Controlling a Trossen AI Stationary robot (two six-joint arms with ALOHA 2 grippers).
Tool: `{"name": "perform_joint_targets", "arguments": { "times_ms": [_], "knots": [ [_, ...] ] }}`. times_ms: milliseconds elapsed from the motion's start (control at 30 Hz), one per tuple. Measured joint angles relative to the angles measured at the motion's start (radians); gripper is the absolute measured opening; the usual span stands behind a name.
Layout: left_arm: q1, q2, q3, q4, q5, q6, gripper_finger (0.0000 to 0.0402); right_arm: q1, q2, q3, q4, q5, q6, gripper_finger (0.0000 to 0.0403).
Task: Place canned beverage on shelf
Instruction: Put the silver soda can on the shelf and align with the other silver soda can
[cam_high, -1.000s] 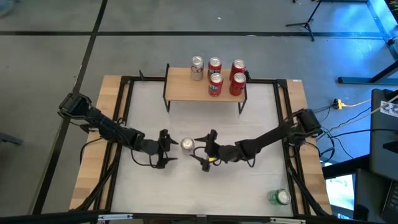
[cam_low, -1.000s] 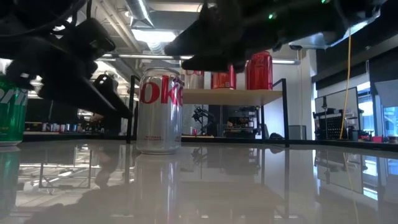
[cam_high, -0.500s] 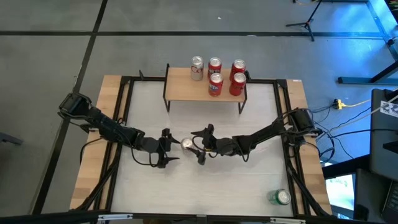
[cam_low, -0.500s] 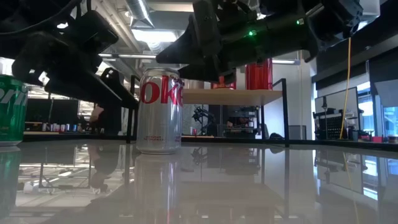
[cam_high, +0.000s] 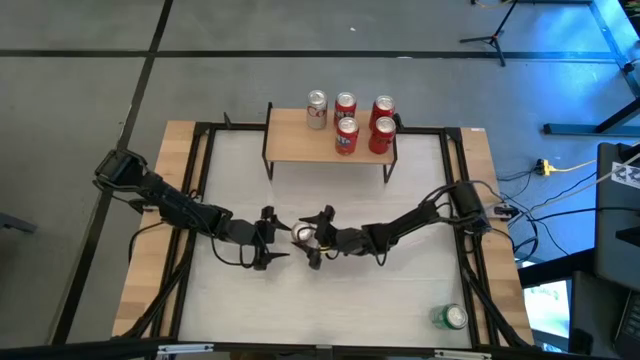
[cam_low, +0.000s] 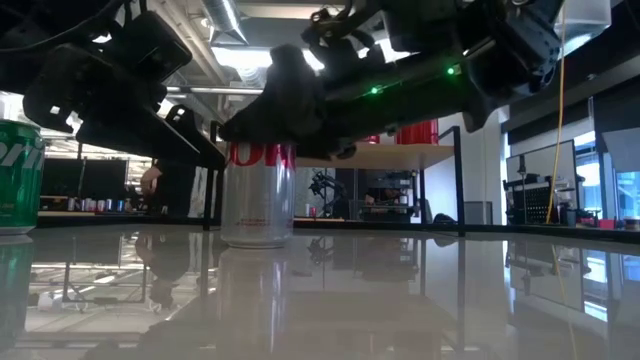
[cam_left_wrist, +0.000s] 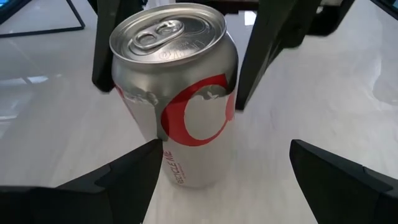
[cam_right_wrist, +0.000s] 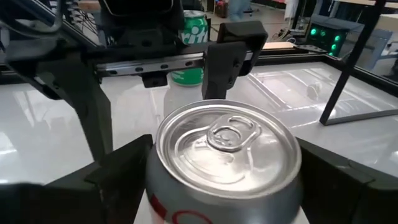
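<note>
Fingers spread on your right gripper (cam_high: 308, 240), straddling the Diet Coke can (cam_high: 301, 233) so you can clamp it; left gripper (cam_high: 266, 238) waits just beside, also spread.

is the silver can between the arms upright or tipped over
Upright. The silver can stands on its base on the table, pull-tab lid facing up, in both wrist views and the low view.

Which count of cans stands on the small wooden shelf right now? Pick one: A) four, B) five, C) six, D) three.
B: the high view shows five cans on the shelf, one silver can and four red ones, such as the red can at the front.
</note>
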Motion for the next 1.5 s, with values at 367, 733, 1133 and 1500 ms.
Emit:
{"name": "perform_joint_targets", "arguments": {
  "times_ms": [367, 733, 1133, 1500],
  "knots": [
    [-0.006, 0.000, 0.000, 0.005, -0.001, -0.006, 0.0341, 0.001, 0.011, 0.009, -0.001, 0.042, -0.056, 0.0289],
    [-0.057, 0.000, 0.000, -0.003, -0.011, -0.033, 0.0341, 0.001, -0.128, 0.028, -0.165, 0.123, -0.151, 0.0289],
    [-0.056, 0.000, 0.000, 0.000, -0.013, -0.034, 0.0341, -0.074, -0.258, 0.181, -0.293, 0.294, -0.393, 0.0289],
    [-0.056, 0.000, 0.000, 0.000, -0.013, -0.034, 0.0341, -0.257, -0.257, 0.247, -0.315, 0.285, -0.365, 0.0290]
  ]
}}
